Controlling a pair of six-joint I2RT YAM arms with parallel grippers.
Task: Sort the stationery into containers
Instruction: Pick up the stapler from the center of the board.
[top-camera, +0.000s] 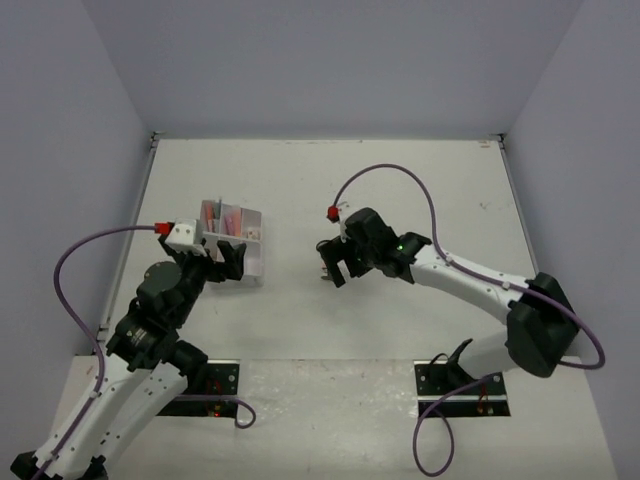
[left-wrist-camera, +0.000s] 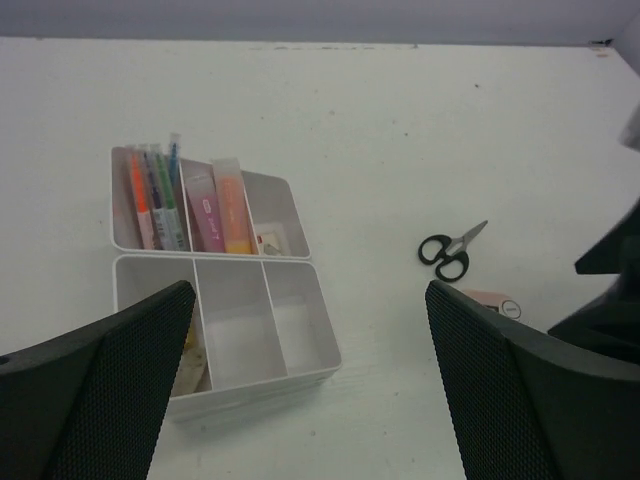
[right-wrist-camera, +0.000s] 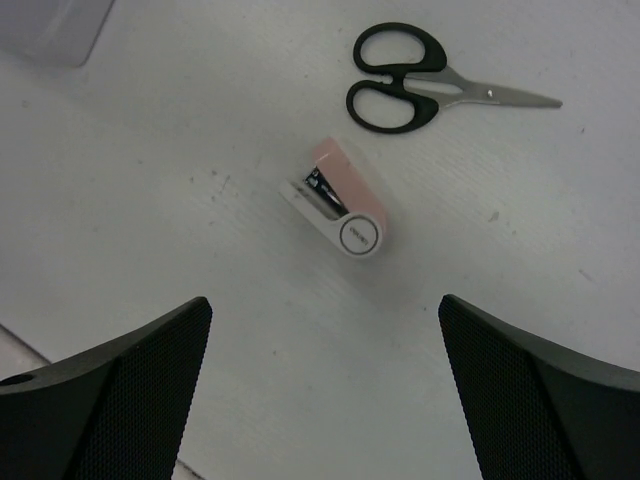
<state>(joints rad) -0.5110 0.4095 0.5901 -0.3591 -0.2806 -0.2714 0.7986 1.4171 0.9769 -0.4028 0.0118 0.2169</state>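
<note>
Left pincer (left-wrist-camera: 309, 288): spread wide with nothing between the fingers, hanging over the near side of the organiser box.
Right pincer (right-wrist-camera: 325, 300): also wide and holding nothing, above the two loose pieces on the table (right-wrist-camera: 150, 200).
Organiser box (left-wrist-camera: 255, 383): clear-white, standing on the table's left half, split into a far row and a near row of compartments.
Far row: an orange marker (left-wrist-camera: 137, 200) with green and darker pens beside it on the left. Next come a pink bar (left-wrist-camera: 205, 212) and a peach-orange bar (left-wrist-camera: 235, 208), then a small scrap (left-wrist-camera: 268, 240) in the right-hand cell.
Scissors (right-wrist-camera: 440, 90): black handles, blades closed, lying flat on the table well apart from the box.
Pink-and-white piece (right-wrist-camera: 340, 205): just beside the scissors but not touching them.
Writing: the round emblem on the pink-and-white piece carries lettering too small to read. The pink bar shows a line of print, likewise unreadable.
Hard to make out: the near-left cell holds something tan, half covered by the left finger. In the top view the right pincer partly hides both loose pieces.
</note>
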